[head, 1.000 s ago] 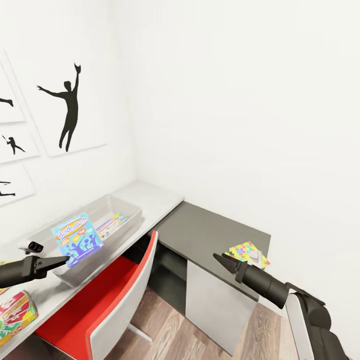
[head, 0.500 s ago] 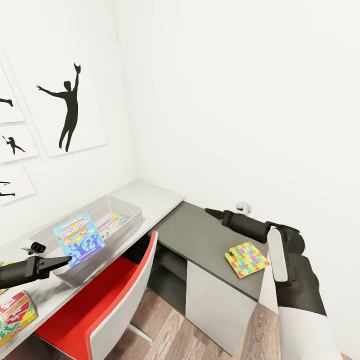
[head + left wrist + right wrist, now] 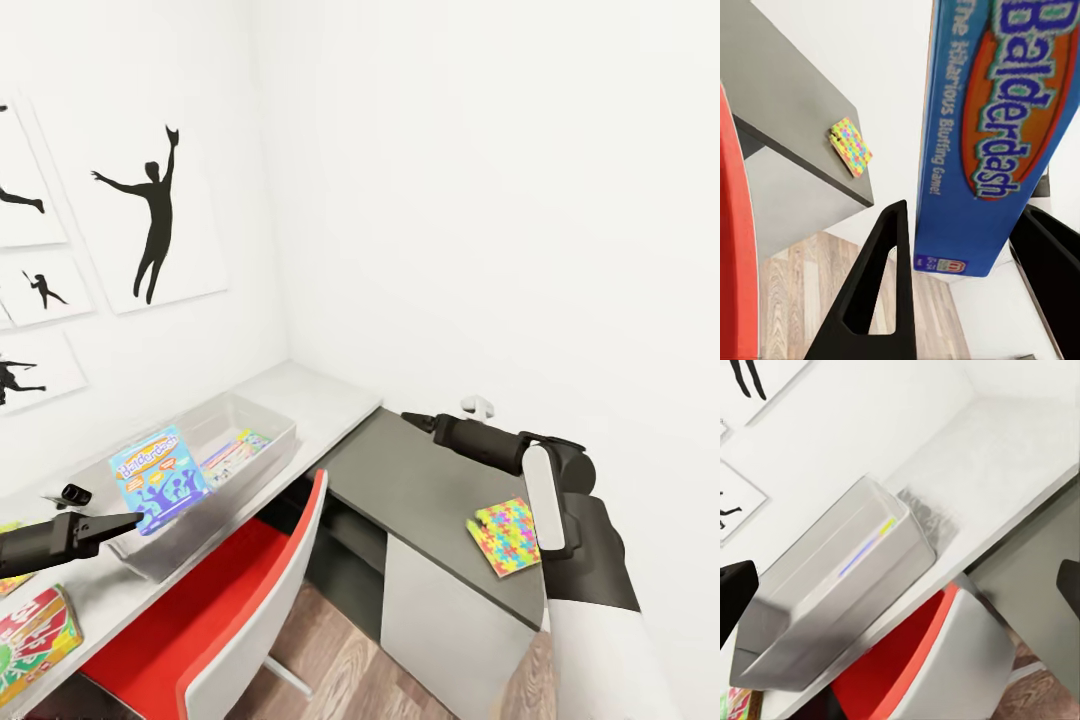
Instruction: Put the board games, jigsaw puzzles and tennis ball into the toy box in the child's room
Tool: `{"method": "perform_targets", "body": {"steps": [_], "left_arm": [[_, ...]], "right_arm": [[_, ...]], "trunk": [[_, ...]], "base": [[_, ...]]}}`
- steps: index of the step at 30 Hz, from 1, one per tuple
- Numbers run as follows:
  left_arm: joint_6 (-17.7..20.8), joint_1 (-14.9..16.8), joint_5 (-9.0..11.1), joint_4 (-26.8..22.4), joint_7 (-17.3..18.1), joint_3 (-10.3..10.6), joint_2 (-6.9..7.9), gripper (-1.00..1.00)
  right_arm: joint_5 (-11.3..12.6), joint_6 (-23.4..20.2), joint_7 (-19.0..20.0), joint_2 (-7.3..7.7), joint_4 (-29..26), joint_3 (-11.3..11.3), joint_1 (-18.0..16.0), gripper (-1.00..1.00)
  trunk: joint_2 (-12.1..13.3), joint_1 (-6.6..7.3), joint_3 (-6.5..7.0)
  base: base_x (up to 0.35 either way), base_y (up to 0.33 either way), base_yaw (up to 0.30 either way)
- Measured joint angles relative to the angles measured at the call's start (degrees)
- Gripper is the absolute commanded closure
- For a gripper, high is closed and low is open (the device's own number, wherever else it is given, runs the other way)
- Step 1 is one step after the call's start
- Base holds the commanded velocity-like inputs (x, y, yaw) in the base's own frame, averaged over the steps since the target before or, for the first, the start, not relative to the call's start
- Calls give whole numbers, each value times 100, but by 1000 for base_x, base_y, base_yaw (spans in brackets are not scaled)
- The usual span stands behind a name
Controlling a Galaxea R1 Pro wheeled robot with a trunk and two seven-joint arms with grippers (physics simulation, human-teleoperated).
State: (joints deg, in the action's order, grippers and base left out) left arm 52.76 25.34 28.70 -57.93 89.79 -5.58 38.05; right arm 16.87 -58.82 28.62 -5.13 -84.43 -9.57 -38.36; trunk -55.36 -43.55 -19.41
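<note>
Right tool (image 3: 412, 419) farther off one jigsaw puzzle (image 3: 506, 535) than before.

Bright, even, shadow-poor simulator light in all three views.

White walls (image 3: 480, 200) wash out nearly featureless; the toy box (image 3: 832, 607) throws only a soft grey shadow on the desk (image 3: 1005, 457). No glare. The head view keeps lines straight near its edges. Up close, the blue board game (image 3: 997, 127) lettering looks soft, and the right wrist picture is slightly blurred.
</note>
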Motion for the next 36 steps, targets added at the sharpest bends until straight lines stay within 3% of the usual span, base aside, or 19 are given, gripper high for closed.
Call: {"method": "perform_targets", "body": {"steps": [22,36], "left_arm": [[3,-1,-4,-2,0,1,7,100],[0,1,2,3,1,1,7,100]], "right_arm": [[7,5,0,0,-10,-1,18,-100],[9,-4,2,0,-28,-2,19,-100]], "trunk": [[0,-1,0],[-1,1,0]], "base": [[8,0,272],[97,-73,30]]}}
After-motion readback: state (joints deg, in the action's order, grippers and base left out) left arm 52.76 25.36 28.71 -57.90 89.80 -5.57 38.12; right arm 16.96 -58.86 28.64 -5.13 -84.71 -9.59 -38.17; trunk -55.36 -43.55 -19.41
